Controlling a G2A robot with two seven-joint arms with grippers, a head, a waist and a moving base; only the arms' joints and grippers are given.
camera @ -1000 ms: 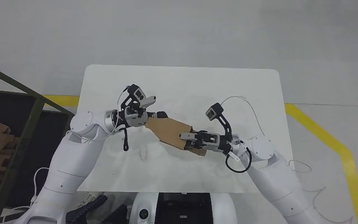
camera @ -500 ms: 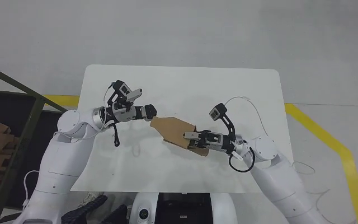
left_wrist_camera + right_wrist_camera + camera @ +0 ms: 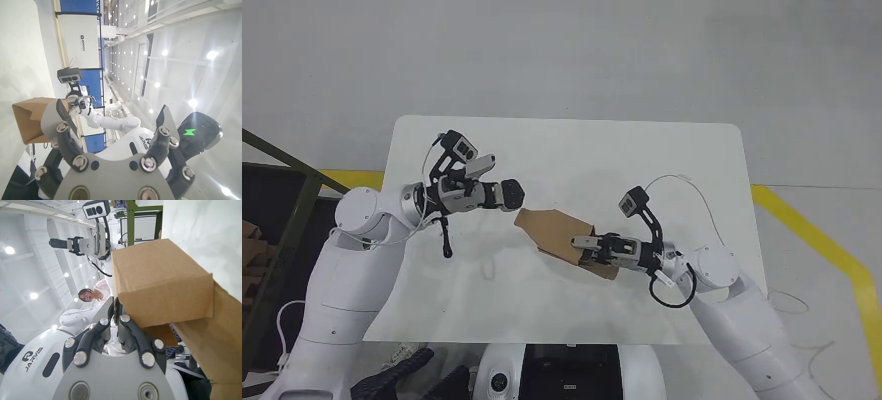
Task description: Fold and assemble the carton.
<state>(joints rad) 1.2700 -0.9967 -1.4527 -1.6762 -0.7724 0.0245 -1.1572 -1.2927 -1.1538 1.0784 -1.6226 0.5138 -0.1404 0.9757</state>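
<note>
One brown cardboard carton (image 3: 550, 232) | your right pincer (image 3: 589, 243) pinches one end | your left pincer (image 3: 514, 193), spread, just beside the other end, along its length.

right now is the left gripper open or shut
Open. In the left wrist view the left gripper has its fingers wide apart with nothing between them; the carton sits beside one finger, not clamped.

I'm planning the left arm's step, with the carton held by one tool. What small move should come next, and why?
Probably bring the left tool to the free end of the carton and close on it. That tool is open, apart from the cardboard, while the right tool is shut on the opposite end; folding it likely needs a second grip.
</note>
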